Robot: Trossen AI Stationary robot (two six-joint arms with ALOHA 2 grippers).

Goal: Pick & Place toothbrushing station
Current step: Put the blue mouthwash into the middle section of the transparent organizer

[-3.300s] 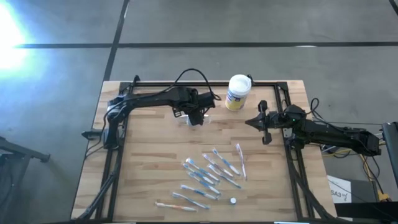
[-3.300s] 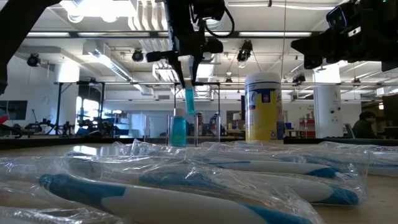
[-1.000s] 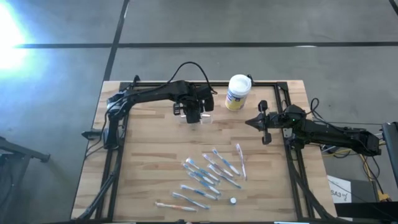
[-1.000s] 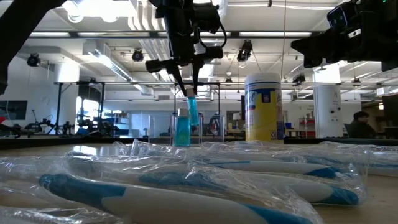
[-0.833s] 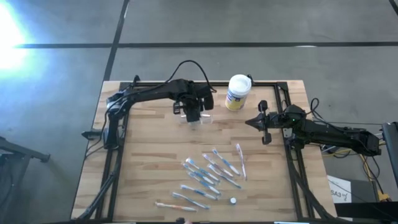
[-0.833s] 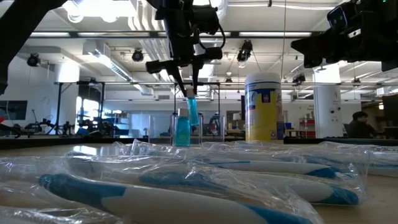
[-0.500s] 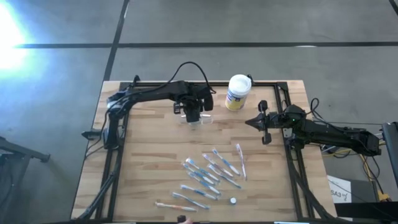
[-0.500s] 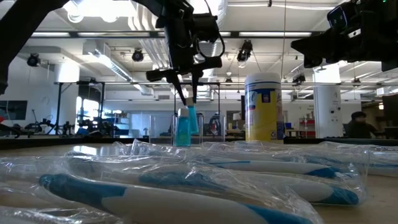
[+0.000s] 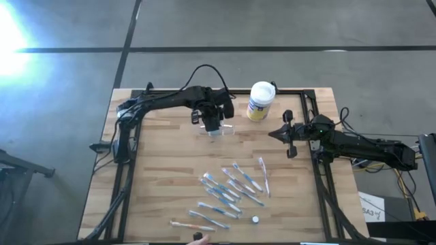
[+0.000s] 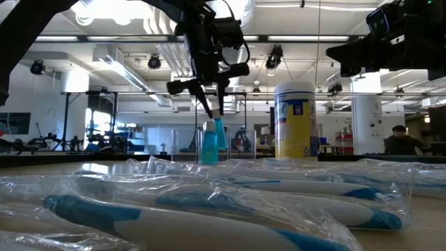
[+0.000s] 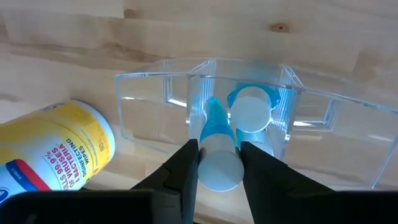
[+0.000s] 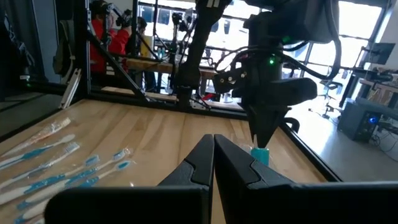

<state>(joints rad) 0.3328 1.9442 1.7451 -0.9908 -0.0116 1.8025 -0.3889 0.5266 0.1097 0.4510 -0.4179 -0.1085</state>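
The toothbrushing station is a low clear plastic holder point(image 11: 323, 127) standing on the table at the far middle point(image 9: 219, 132). A blue tube with a white cap point(image 11: 252, 112) stands upright in it point(image 10: 208, 148). My left gripper point(image 9: 212, 121) is above the holder, shut on a second blue and white tube point(image 10: 219, 132). My right gripper point(image 9: 289, 136) waits at the table's right side; its fingers point(image 12: 213, 155) are shut and empty. My left gripper pinches the tube's white upper end point(image 11: 217, 169) between its two fingers point(image 11: 186, 168). The fingers come from above, pointing down. The tube hangs tilted below them, its blue lower part point(image 11: 211, 118) inside the holder beside the standing tube.
A white canister with a yellow label point(image 9: 260, 101) stands right of the holder, near the far edge point(image 10: 295, 120). Several wrapped toothbrushes point(image 9: 231, 187) lie scattered on the near middle of the table and fill the low view's foreground point(image 10: 209, 202).
My left gripper has gone down a little and slightly toward the far edge, still shut on the tube. The tube has sunk lower into the holder and now stands close beside the other tube.
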